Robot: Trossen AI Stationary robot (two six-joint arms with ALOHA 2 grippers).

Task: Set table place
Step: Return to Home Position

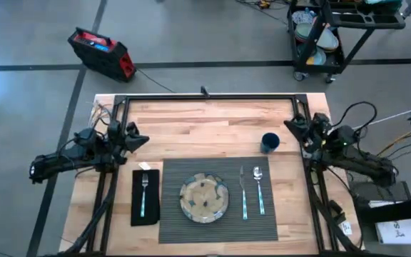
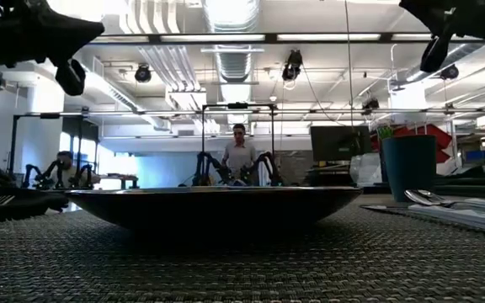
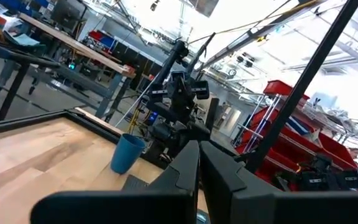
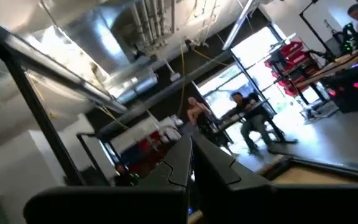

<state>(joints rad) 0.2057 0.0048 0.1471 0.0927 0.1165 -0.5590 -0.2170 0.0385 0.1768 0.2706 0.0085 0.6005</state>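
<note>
The dark ribbed placemat [image 1: 218,218] lies at the table's near middle. The round silvery plate [image 1: 204,198] sits on it, with the knife [image 1: 242,191] and spoon [image 1: 259,189] to its right. Left of the mat, the fork [image 1: 144,193] lies on the black napkin [image 1: 145,210]. The dark blue cup [image 1: 270,143] stands upright on the wood beyond the mat's far right corner. My left gripper [image 1: 143,140] hangs shut above the table's left side, away from the napkin. My right gripper [image 1: 289,126] hangs shut at the right, just beyond the cup. Neither holds anything.
Black metal rails [image 1: 205,98] frame the table [image 1: 205,128], and bare wood lies between the arms. On the floor beyond are a red case [image 1: 102,53] and a cart with dishes [image 1: 320,36]. People [image 2: 240,156] are in the room behind.
</note>
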